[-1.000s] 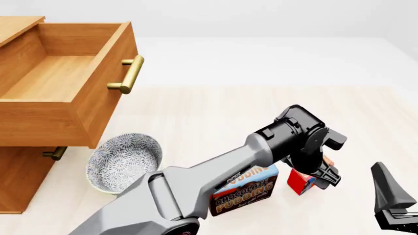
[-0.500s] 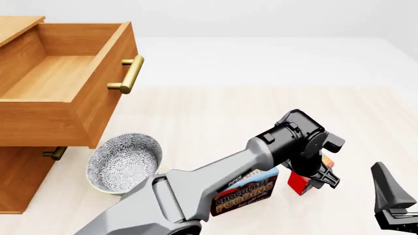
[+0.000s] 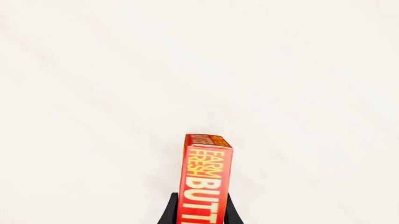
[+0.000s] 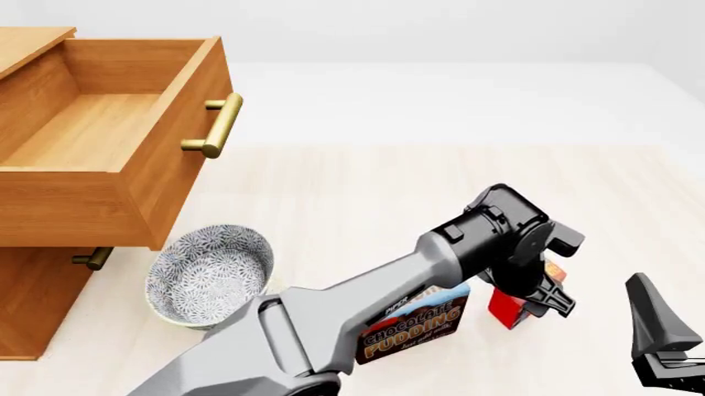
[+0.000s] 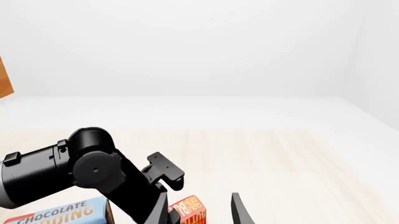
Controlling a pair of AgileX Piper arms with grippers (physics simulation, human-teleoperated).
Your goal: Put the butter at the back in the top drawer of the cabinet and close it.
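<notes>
The butter [image 3: 206,177] is a small red box with orange-yellow lettering, standing on the table at the front right [image 4: 504,307]. My left gripper [image 4: 537,295] reaches down over it, and in the left wrist view its two black fingers [image 3: 171,211] press against both sides of the box. The top drawer [image 4: 111,132] of the cabinet [image 4: 33,305] is pulled far out at the left and is empty inside. My right gripper [image 4: 661,346] hangs open at the bottom right corner, apart from the butter [image 5: 190,211].
A brown-and-blue Chocolate Pudding box [image 4: 414,326] stands just left of the butter, partly behind my left arm. A patterned grey bowl [image 4: 210,276] sits below the open drawer's front. The drawer's brass handle [image 4: 215,125] juts toward the table's middle.
My left wrist has sunk slightly and shifted a little right over the butter. The right arm, drawer, bowl and pudding box have not moved.
</notes>
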